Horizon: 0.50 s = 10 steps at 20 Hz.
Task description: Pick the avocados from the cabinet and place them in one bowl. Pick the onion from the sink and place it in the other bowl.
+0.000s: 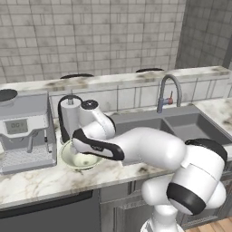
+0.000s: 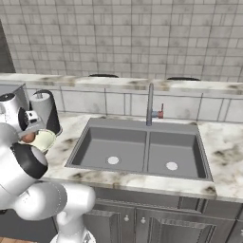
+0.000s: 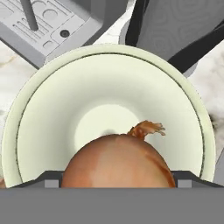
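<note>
I have the gripper (image 2: 29, 134) clamped on the onion (image 3: 116, 161) above the cream bowl (image 3: 43, 109); release remains, avocados unseen.

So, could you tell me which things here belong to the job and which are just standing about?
Job:
onion, between the gripper jaws above the bowl
pale cream bowl
sink, both basins bare

Standing about:
coffee machine
paper towel roll in its dark holder
faucet
</note>
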### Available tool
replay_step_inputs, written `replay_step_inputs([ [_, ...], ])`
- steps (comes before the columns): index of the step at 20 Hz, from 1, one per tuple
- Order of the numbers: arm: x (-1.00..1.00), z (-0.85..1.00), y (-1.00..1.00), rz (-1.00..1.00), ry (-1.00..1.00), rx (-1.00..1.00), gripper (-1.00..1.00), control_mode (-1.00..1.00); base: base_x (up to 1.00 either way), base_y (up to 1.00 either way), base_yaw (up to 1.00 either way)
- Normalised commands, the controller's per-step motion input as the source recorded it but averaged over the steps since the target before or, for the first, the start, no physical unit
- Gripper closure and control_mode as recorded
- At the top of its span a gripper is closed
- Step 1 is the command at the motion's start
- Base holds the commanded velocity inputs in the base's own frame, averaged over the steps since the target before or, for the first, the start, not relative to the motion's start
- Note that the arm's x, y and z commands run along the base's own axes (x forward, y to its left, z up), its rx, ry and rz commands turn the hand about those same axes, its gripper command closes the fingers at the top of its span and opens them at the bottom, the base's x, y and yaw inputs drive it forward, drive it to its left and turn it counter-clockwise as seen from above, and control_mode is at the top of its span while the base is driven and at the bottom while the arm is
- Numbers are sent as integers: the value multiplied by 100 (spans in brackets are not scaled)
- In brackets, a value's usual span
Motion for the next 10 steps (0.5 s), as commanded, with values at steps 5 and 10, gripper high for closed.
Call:
replay_step_inputs([
  [5,0,-12,5,8,0,-2,100,-100,0,0,0],
  [10,2,-30,0,8,0,0,100,-100,0,0,0],
])
